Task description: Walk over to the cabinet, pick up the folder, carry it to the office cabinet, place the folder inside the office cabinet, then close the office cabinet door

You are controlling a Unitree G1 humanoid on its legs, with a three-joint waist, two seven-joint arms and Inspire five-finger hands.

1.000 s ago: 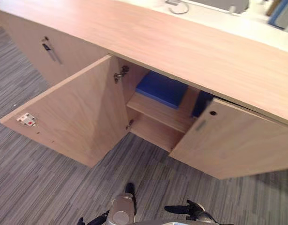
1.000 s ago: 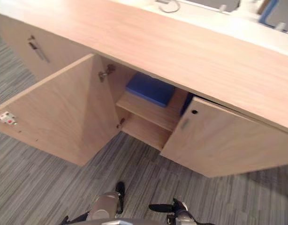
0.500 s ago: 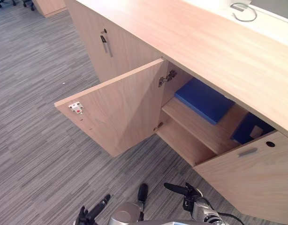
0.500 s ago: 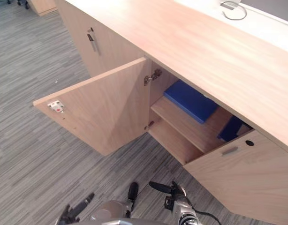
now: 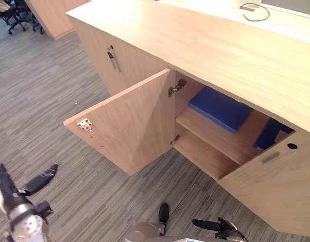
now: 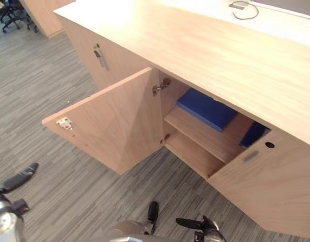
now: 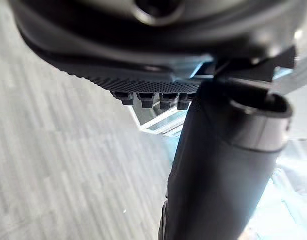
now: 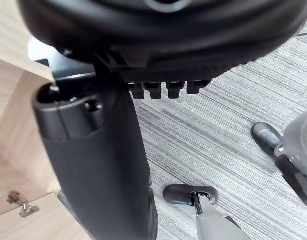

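Observation:
A blue folder lies flat on the upper shelf of the wooden office cabinet, which stands open in front of me. Its left door swings wide out over the carpet. The right door stands partly open. My left hand is raised at the lower left over the carpet, open and empty, far from the cabinet. My right hand hangs low in front of the right door, open and empty, thumb stretched out.
A second blue item stands behind the right door's edge. The neighbouring closed door has a metal handle. A cable lies on the white surface beyond the cabinet's top. Office chairs stand far left on grey striped carpet.
The camera swung left over the second, bringing the left door and shelf into fuller view. My left hand has risen and moved out to the lower left. Folder and doors are unmoved.

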